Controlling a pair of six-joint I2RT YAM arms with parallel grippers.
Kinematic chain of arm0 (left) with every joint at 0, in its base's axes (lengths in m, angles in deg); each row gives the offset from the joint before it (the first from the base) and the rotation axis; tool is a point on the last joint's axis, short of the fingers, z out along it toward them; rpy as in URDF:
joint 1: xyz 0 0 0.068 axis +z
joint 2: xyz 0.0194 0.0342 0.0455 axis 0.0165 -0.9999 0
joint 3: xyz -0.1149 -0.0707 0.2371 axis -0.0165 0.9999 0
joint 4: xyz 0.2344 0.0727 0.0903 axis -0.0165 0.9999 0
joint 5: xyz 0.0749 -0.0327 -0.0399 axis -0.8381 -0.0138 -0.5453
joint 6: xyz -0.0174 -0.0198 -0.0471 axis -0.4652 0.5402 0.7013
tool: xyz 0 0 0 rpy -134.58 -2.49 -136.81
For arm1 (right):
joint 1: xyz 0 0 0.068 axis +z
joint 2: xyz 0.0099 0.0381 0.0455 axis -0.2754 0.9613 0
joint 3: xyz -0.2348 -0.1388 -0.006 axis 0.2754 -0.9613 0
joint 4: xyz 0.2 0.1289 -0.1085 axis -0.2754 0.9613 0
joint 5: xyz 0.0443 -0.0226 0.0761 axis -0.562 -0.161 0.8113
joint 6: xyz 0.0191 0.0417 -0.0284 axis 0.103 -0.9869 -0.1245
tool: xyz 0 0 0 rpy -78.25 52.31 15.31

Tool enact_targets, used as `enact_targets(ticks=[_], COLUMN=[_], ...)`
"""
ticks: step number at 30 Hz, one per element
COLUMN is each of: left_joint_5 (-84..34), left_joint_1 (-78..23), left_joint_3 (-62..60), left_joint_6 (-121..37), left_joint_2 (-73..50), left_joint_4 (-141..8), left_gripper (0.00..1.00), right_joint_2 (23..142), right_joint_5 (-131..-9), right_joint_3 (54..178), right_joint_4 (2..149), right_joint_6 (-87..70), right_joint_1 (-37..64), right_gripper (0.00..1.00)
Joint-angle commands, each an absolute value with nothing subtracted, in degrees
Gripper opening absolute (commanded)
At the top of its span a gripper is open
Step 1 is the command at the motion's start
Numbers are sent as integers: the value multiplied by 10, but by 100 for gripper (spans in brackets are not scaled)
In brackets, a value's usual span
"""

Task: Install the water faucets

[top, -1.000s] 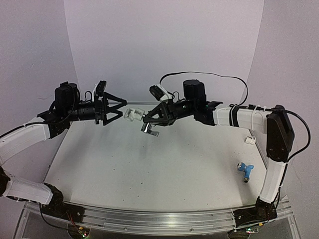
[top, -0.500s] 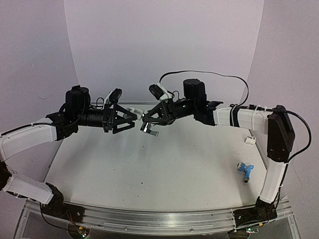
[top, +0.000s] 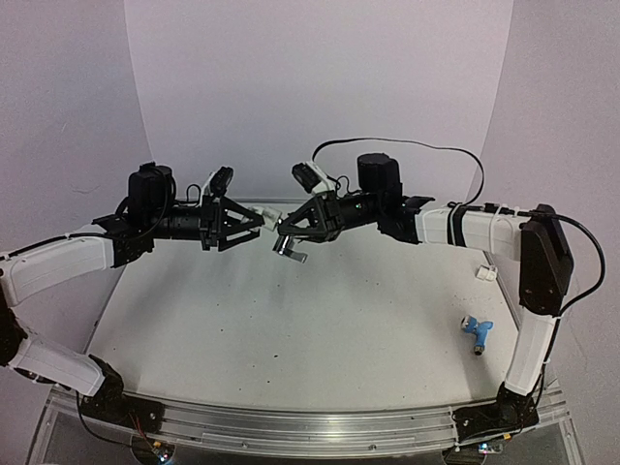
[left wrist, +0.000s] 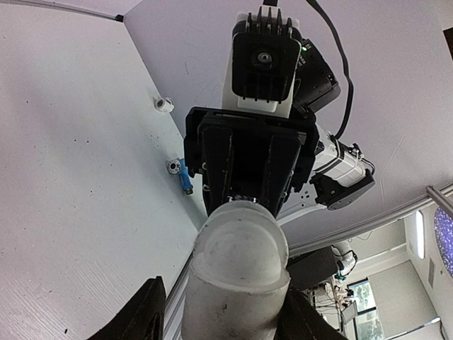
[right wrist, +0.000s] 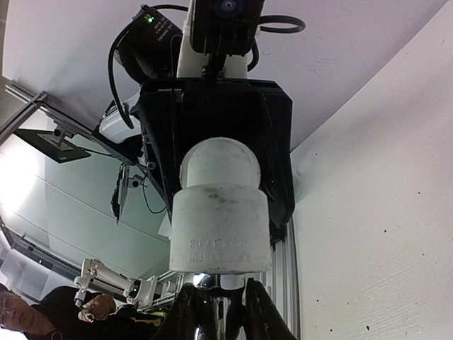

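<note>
Silver-grey faucet [top: 294, 256] hangs above the table [top: 291, 329], clamped in my right gripper [top: 283, 235], its end meeting the white elbow fitting [top: 268, 217]. My left gripper [top: 254, 225] straddles that fitting; whether it pinches, I cannot tell. The light blue faucet [top: 477, 331] lies at the table's right side, apparently untouched, so I judge both installs unfinished.

Upside-down moulded marking on white fitting [right wrist: 219, 230], not legible

A white pipe fitting [right wrist: 219, 227], marked with lettering, is seen raised above a speckled white table [top: 291, 329]. A small white fitting [top: 487, 273] is seen lying near the table's right edge, with an aluminium rail [top: 291, 424] fixed along the front.
</note>
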State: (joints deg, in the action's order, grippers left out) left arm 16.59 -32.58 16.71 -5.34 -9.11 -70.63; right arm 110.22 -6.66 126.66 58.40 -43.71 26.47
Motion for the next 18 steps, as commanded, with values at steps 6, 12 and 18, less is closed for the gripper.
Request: enact_targets(ticks=[6, 12, 18], left_joint_5=[140, 87, 94], left_joint_1=[-321, -271, -138], left_joint_3=[144, 207, 319], left_joint_6=[-49, -53, -73], left_joint_2=[-83, -42, -11], left_joint_4=[-755, -755, -752], left_gripper=[11, 0, 0], right_joint_2=[1093, 1088, 1058], right_joint_5=[-53, -140, -226], right_joint_3=[1284, 1262, 1166], right_joint_4=[548, 615, 674], right_joint_6=[-431, -412, -405], right_joint_1=[268, 245, 154], right_gripper=[3, 66, 98])
